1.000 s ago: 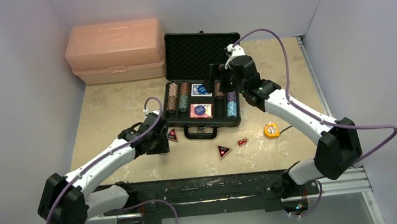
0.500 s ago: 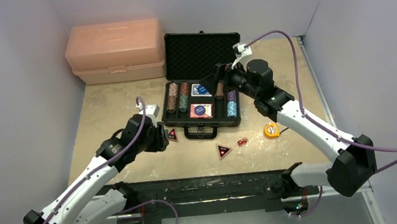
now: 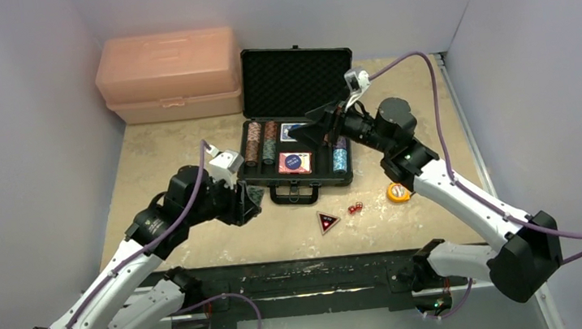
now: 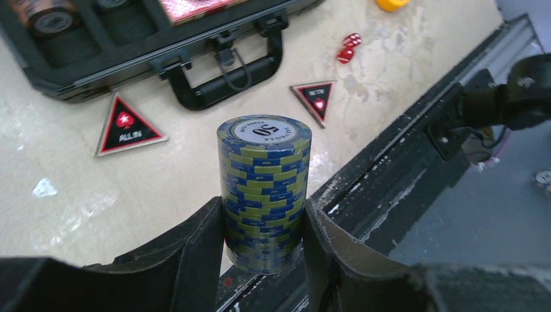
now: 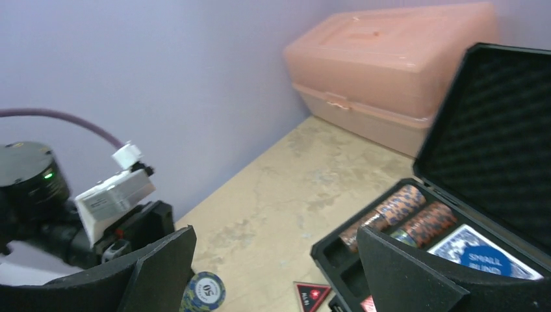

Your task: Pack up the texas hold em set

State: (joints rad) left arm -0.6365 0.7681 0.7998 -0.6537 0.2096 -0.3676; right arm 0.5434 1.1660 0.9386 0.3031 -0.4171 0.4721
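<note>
My left gripper [image 4: 263, 209] is shut on a blue-and-yellow chip stack [image 4: 264, 175], held tilted above the table. In the top view the left gripper [image 3: 246, 203] hovers just left of the case handle [image 3: 293, 197]. The black case [image 3: 298, 183] lies open, with chip stacks [image 3: 254, 142] and a card deck [image 3: 294, 162] in its foam. My right gripper [image 3: 314, 133] hangs open over the case, empty and pointing left [image 5: 276, 244]. Two red triangular buttons [image 4: 127, 127] [image 4: 316, 101] and red dice [image 4: 347, 49] lie on the table.
The salmon-pink box [image 3: 170, 75] stands at the back left beside the case's raised lid [image 3: 295, 78]. An orange tape measure [image 3: 397, 192] sits right of the dice [image 3: 354, 208]. A black rail [image 3: 315, 272] runs along the near table edge.
The left arm has swung its wrist right and up with the chip stack held. The right wrist has tipped back and turned left above the case, still open.
</note>
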